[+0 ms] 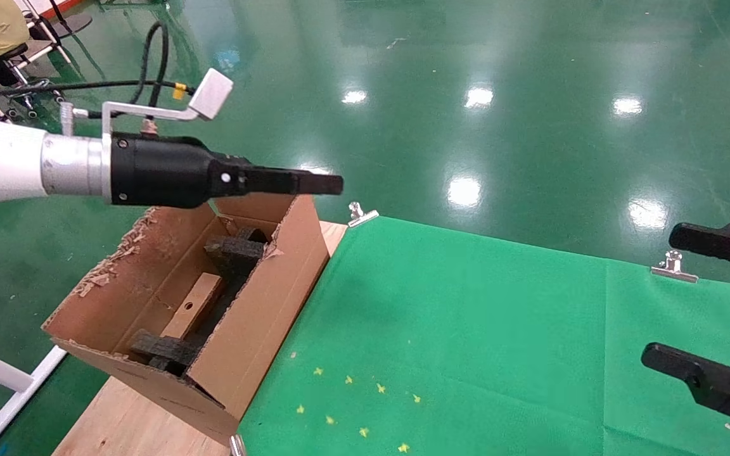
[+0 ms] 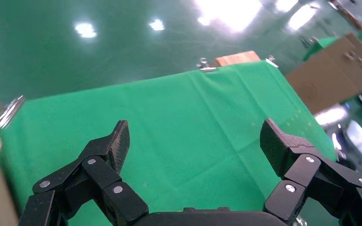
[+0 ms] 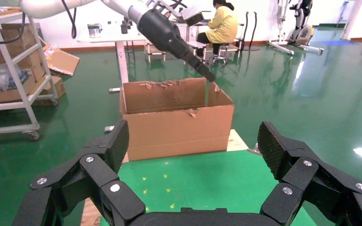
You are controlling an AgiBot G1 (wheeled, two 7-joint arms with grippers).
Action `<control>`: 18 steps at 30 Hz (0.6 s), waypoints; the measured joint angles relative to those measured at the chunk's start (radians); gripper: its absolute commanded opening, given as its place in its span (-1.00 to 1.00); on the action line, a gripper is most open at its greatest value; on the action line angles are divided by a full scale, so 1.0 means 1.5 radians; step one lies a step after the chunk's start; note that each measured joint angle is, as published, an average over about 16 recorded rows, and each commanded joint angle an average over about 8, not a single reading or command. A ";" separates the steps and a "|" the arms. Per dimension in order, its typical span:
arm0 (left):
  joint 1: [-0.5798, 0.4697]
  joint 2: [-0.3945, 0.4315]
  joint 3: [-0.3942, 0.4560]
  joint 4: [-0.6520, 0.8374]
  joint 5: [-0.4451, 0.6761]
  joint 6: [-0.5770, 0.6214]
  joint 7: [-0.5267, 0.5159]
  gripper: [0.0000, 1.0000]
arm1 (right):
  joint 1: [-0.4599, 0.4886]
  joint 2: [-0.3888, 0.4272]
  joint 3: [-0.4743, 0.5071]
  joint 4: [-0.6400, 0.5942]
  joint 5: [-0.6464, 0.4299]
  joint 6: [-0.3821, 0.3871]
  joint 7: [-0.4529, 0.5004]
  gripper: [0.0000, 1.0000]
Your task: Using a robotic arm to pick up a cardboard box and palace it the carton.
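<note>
- The cardboard box (image 1: pixel 193 306) already lies inside the carton (image 1: pixel 263 304), at the lower left of the head view, resting lengthways on the carton floor between two black foam blocks (image 1: pixel 236 252); its round hole faces up.
- Judging from that, the placing step looks done: nothing is left on the green cloth (image 1: pixel 466 342) that covers the bench (image 1: pixel 130 424) except small yellow marks.
- The left gripper (image 2: pixel 193 141) of the robotic arm (image 1: pixel 23 158) hangs in the upper left of the head view, above the carton's far rim. In its own wrist view the fingers stand wide apart with only green cloth between them, so it holds nothing.
- The right gripper (image 3: pixel 193 143) sits at the right edge of the head view, well apart from the carton. Its fingers are spread too, and empty.
- What seems to remain is small: the left arm needs to clear the carton and park. I cannot tell whether the box is seated flat, since the carton wall hides part of it.
</note>
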 measured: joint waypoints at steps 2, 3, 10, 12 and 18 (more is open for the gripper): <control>0.021 -0.002 -0.017 -0.022 -0.011 0.001 0.017 1.00 | 0.000 0.000 0.000 0.000 0.000 0.000 0.000 1.00; 0.031 -0.003 -0.025 -0.033 -0.016 0.002 0.026 1.00 | 0.000 0.000 0.000 0.000 0.000 0.000 0.000 1.00; 0.103 -0.009 -0.083 -0.110 -0.054 0.006 0.086 1.00 | 0.000 0.000 0.000 0.000 0.000 0.000 0.000 1.00; 0.124 -0.011 -0.099 -0.132 -0.065 0.007 0.103 1.00 | 0.000 0.000 0.000 0.000 0.000 0.000 0.000 1.00; 0.185 -0.016 -0.148 -0.198 -0.098 0.010 0.154 1.00 | 0.000 0.000 0.000 0.000 0.000 0.000 0.000 1.00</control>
